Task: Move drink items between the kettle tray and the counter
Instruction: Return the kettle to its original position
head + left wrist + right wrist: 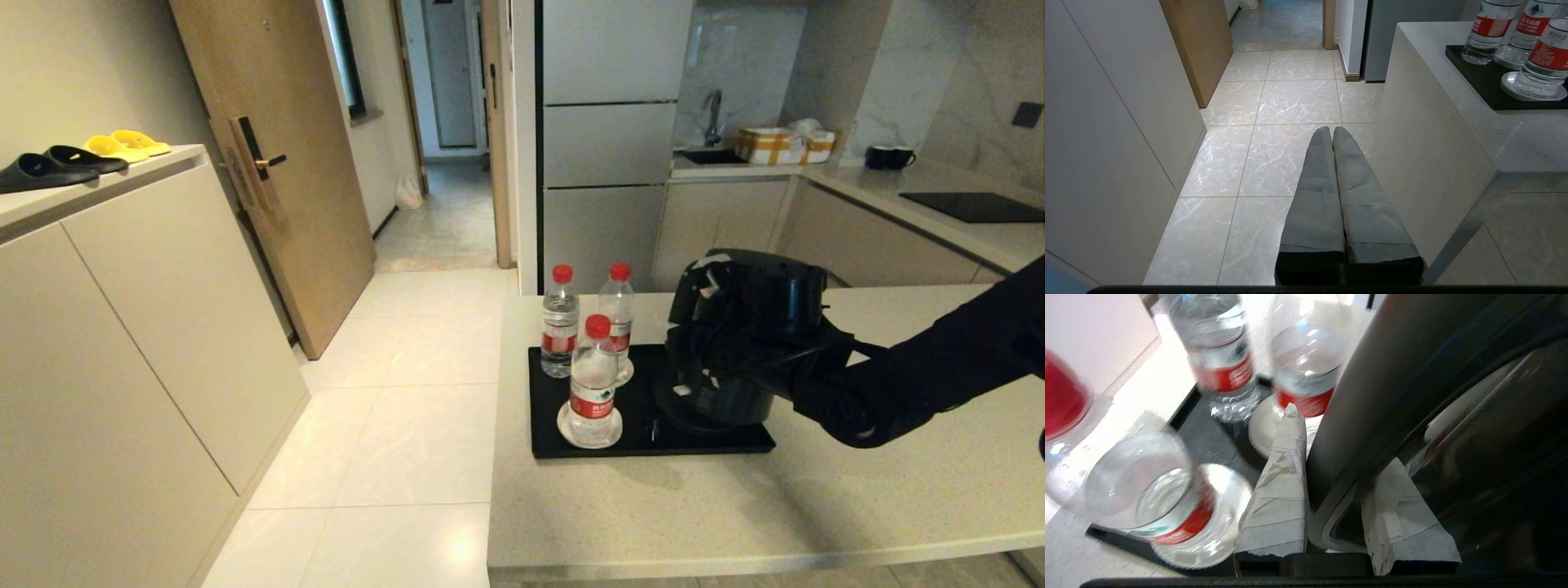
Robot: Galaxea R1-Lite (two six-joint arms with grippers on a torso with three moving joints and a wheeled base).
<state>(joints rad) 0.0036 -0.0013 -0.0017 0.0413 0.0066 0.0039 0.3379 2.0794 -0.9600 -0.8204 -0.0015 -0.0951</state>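
The black kettle is over the right end of the black kettle tray on the beige counter; I cannot tell whether it rests on its base. My right gripper is shut on the kettle's loop handle, one taped finger on each side. Three red-capped water bottles stand at the tray's left end: back left, back right and front. The front and back-right ones sit on white saucers. My left gripper hangs shut and empty over the floor beside the counter's end.
A cream cabinet with slippers runs along the left. A wooden door stands ajar beyond it. On the far worktop sit two black mugs and a black hob. Tiled floor lies left of the counter.
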